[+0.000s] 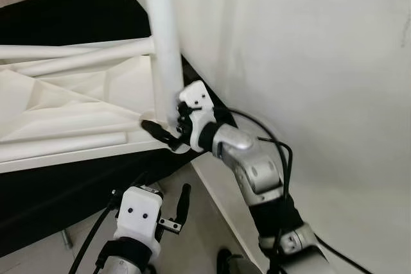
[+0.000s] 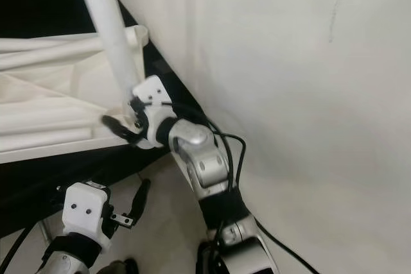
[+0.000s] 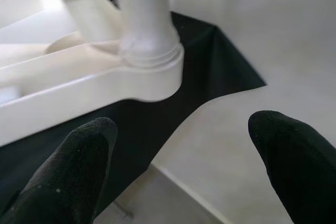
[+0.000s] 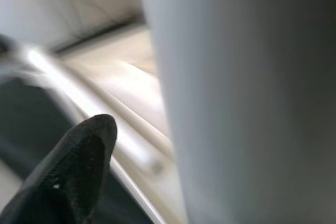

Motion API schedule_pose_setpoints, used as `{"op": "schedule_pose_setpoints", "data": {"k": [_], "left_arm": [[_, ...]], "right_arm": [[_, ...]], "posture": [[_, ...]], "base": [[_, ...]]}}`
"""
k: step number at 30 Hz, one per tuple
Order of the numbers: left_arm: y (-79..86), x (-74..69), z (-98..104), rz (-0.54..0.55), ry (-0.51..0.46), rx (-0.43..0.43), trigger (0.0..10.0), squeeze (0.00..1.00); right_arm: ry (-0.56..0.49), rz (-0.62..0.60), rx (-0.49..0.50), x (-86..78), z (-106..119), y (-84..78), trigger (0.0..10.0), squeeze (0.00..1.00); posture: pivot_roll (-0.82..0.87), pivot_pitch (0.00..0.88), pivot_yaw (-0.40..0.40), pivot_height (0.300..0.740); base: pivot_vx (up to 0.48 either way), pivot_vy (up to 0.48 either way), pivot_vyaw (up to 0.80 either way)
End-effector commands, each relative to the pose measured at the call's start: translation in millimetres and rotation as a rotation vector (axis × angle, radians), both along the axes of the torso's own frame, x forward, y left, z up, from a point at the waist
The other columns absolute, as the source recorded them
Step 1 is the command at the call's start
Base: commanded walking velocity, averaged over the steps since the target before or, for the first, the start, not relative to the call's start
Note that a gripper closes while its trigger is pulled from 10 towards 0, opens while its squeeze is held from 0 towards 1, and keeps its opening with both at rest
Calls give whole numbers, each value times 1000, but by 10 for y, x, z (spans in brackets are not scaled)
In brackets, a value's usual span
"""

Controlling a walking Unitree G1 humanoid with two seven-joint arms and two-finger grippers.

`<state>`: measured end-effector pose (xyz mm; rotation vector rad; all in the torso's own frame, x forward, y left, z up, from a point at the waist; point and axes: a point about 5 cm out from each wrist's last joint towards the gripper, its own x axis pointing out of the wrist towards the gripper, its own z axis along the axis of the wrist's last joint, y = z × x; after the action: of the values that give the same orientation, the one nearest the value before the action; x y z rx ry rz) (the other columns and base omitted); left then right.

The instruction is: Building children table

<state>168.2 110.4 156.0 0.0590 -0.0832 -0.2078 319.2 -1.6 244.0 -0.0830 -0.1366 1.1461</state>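
The upturned table top (image 1: 70,104) and its leg (image 1: 164,43) look like smooth, matt white plastic. Beneath them lies a matt black cloth (image 1: 77,11). The right gripper (image 1: 168,129) has matt black fingers (image 4: 73,177), finely textured, on a glossy white housing; the arm is brushed silver metal.

The right gripper (image 2: 128,122) is open beside the white table leg (image 2: 109,30) at the upturned tabletop (image 2: 45,104) corner.

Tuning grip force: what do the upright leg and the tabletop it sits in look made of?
Leg: likely moulded plastic, white, smooth, satin sheen, no grain. Tabletop, upside down: apparently the same white plastic, given its moulded ribs and the rounded corner socket. Right gripper is at the leg's base; its fingers look like textured black rubber.
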Motion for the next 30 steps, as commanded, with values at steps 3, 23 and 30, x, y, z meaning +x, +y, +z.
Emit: {"op": "schedule_pose_setpoints", "data": {"k": [3, 23, 30], "left_arm": [[-15, -20, -36, -2, 17, -4, 10000, 0], [-8, -52, -17, -3, 21, -6, 10000, 0], [-19, -43, -20, -3, 18, -10, 10000, 0]], "right_arm": [[-51, 258, -47, -96, 19, 7, 10000, 0], [-26, 449, -137, 151, 58, -344, 0, 0], [6, 24, -75, 247, -79, -556, 0, 0]], "posture": [[-36, 253, -49, 740], [-26, 278, -38, 740], [-36, 275, -69, 740]], "base": [[0, 0, 0], [0, 0, 0], [0, 0, 0]]}}
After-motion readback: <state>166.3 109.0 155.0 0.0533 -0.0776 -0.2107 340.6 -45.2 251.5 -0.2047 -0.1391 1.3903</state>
